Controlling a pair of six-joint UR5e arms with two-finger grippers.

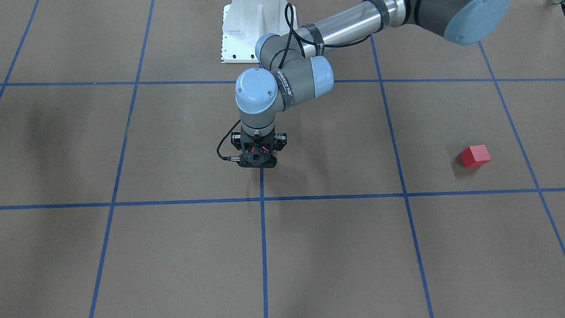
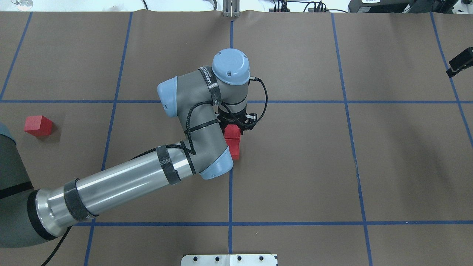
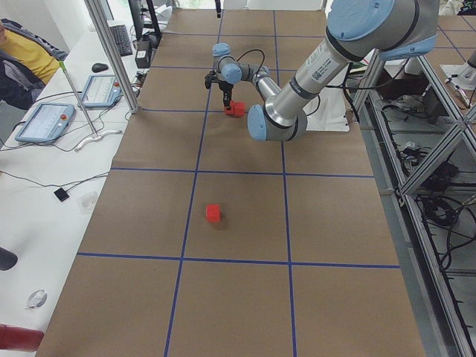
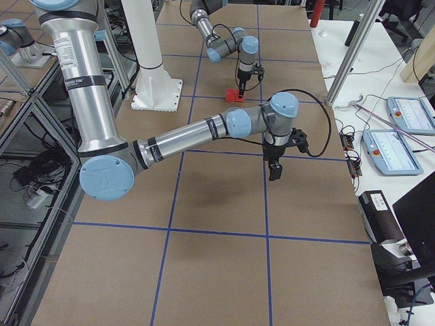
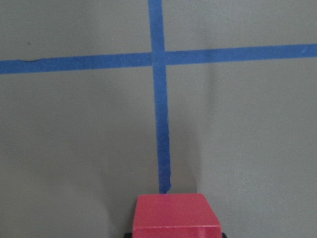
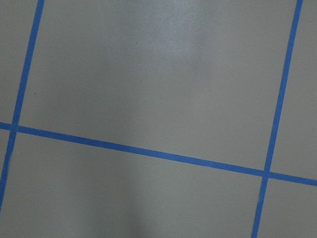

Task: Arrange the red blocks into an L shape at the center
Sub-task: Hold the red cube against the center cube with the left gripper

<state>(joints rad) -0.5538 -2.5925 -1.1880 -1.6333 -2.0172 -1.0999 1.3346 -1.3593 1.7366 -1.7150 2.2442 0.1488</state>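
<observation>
My left gripper points down at the table's center and is shut on a red block. In the left wrist view this block sits at the bottom between the dark fingertips, on the end of a blue tape line. It is low, right against a second red block on its near side. The third red block lies alone far to my left, and it also shows in the front view. My right gripper hangs at the far right edge; it is empty, but I cannot tell whether it is open or shut.
Blue tape lines divide the brown table into large squares. The white robot base plate is at the near edge. My left forearm slants over the left-center squares. Desks with tablets stand beyond the far side.
</observation>
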